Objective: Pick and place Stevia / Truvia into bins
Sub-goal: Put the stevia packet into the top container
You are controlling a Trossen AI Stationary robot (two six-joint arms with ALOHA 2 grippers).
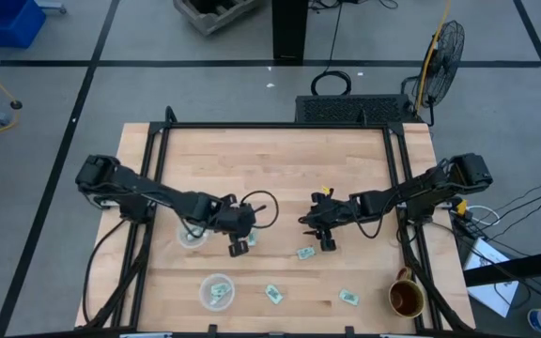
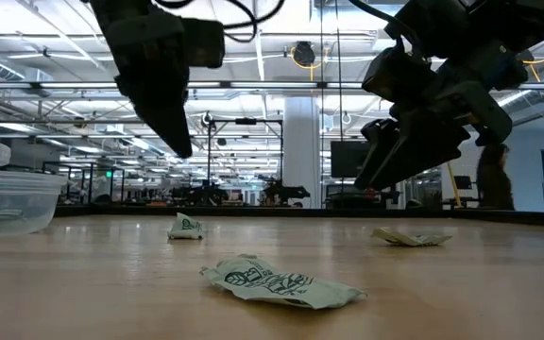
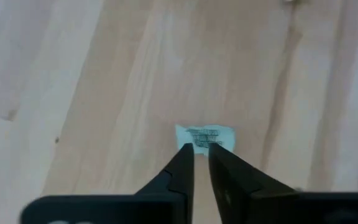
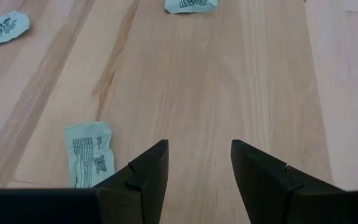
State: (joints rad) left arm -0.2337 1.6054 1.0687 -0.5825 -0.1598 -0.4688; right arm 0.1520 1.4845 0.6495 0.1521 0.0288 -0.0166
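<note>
Crumpled up close in the low view lies a pale green paper sachet (image 2: 281,283) on the wooden table (image 1: 280,164). We judge the pick under way: our left gripper (image 3: 200,155), fingers nearly together with a slim gap, hovers over a sachet (image 3: 205,135) near the clear plastic cup (image 1: 193,235). Next we need to spread, drop, pinch. Our right gripper (image 4: 199,163) waits partly open.

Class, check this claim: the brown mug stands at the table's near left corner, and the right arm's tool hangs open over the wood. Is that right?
Not quite. The brown mug stands at the table's near right corner, as the high view shows. The rest holds: the right arm's tool hangs open over the wood, seen in the right wrist view.
</note>
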